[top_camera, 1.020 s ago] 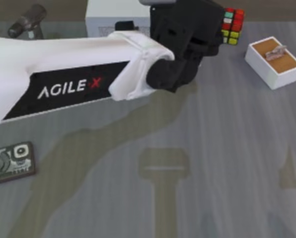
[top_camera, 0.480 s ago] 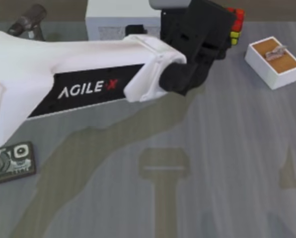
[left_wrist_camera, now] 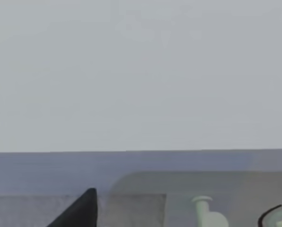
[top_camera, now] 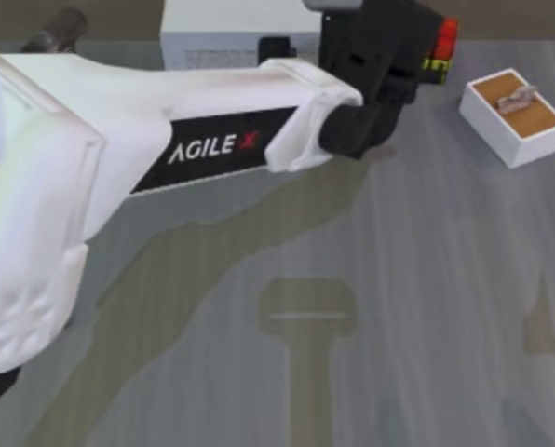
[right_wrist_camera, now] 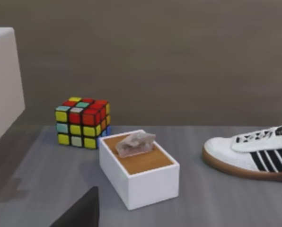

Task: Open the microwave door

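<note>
The white microwave (top_camera: pixel 217 23) stands at the table's back edge, left of centre. Its front, where the microwave door is, shows only as a thin strip (top_camera: pixel 212 51) under the top. My left arm stretches across from the lower left, and its black gripper (top_camera: pixel 389 47) hangs at the microwave's right front corner, its tips hidden. In the left wrist view a flat pale surface (left_wrist_camera: pixel 141 71) fills most of the picture, with one dark fingertip (left_wrist_camera: pixel 82 213) low down. The right gripper is outside the top view; one of its fingertips (right_wrist_camera: pixel 82 213) shows in its wrist view.
A Rubik's cube (top_camera: pixel 442 42) (right_wrist_camera: pixel 82 122) sits right of the left gripper, half covered by it. A small white box with a wooden top (top_camera: pixel 513 116) (right_wrist_camera: pixel 138 168) lies at the back right. A white striped shoe (right_wrist_camera: pixel 254 151) rests to the right of it.
My left arm has reached farther right and toward the back. Its gripper now covers more of the cube. The arm now hides the dark card at the lower left.
</note>
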Controlling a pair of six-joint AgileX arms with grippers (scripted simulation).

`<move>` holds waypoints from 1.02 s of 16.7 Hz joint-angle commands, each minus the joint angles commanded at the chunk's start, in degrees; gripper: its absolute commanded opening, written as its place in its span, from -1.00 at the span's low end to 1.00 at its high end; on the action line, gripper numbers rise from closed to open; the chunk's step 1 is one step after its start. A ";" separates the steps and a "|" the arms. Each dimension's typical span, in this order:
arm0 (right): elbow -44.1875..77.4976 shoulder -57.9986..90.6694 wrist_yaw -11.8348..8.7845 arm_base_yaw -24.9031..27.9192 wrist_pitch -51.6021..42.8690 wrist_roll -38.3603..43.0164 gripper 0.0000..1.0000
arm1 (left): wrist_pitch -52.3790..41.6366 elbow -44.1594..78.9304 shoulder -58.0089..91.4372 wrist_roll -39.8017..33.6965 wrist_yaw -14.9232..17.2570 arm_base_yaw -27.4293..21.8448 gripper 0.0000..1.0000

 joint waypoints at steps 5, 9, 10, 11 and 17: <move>0.00 0.00 0.00 0.00 0.00 0.00 1.00 | 0.01 0.05 0.05 0.02 0.02 0.03 0.70; 0.00 0.00 0.00 0.00 0.00 0.00 1.00 | 0.01 0.05 0.05 0.02 0.02 0.03 0.10; 0.00 0.00 0.00 0.00 0.00 0.00 1.00 | 0.01 0.05 0.05 0.02 0.02 0.03 -0.06; 0.00 0.00 0.00 0.00 0.00 0.00 1.00 | 0.01 0.05 0.05 0.02 0.02 0.03 -0.21; 0.00 0.00 0.00 0.00 0.00 0.00 1.00 | 0.01 0.05 0.05 0.02 0.02 0.03 -1.00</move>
